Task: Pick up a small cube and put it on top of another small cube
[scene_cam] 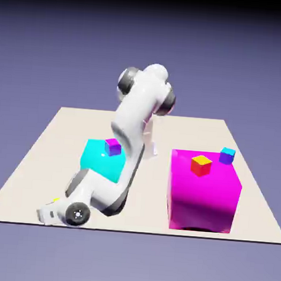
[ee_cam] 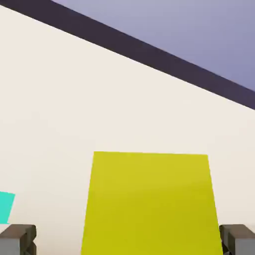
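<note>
We have the tool (ee_cam: 128, 244) spread wide, its two fingertips parted, with the yellow cube (ee_cam: 151, 204) between them in the hand view and no grip made. The relation that matters to us is how the cube sits between those tips: it lies off the middle, its edge right up by the fingertip at the hand view's right, while a strip of bare surface (ee_cam: 124, 104) shows between it and the tip at the left. Whether that right-hand tip touches it we cannot tell. We judge that the coming move wants a small shift to centre the cube before the jaws draw in, or the near tip may push it first. It shows no long axis to line up with.

In the exterior view the cube is a sliver beside the hand, near the surface's front edge at the exterior view's left, with the single arm (scene_cam: 133, 115) bent low over it.

Counting, we find one arm, two fingertips, one yellow cube, two big blocks, cyan (scene_cam: 99, 163) and magenta (scene_cam: 202, 198), and three other small cubes: purple (scene_cam: 112, 147), orange-red with a yellow top (scene_cam: 201, 166), and blue (scene_cam: 227, 155).
</note>
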Controlling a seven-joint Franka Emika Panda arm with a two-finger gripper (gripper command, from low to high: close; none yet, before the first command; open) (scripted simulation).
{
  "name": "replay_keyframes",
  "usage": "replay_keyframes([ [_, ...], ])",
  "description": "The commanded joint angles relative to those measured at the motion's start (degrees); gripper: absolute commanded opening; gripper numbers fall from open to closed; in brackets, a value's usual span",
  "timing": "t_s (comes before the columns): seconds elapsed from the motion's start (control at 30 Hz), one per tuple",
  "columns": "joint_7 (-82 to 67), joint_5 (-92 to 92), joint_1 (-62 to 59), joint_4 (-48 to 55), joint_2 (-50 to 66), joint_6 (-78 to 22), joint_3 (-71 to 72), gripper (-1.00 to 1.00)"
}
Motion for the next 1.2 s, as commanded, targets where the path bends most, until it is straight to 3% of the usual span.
replay_keyframes([
  [0.0, -1.1, 1.9, 1.5, -0.6, 1.0, 0.9, -2.1, 0.0],
  [0.1, -3.6, 6.2, 5.1, -2.0, 3.4, 2.9, -6.8, 0.0],
  [0.13, -3.6, 6.2, 5.1, -2.0, 3.4, 2.9, -6.8, -1.0],
  [0.63, 9.8, -17.0, -13.8, 5.5, -9.2, -7.9, 18.7, -1.0],
  [0.77, 12.6, -8.2, -6.7, 4.2, -12.3, 1.7, 16.5, -1.0],
  [1.17, 18.8, 1.9, 18.2, -6.7, -35.8, 17.4, 35.3, -1.0],
])
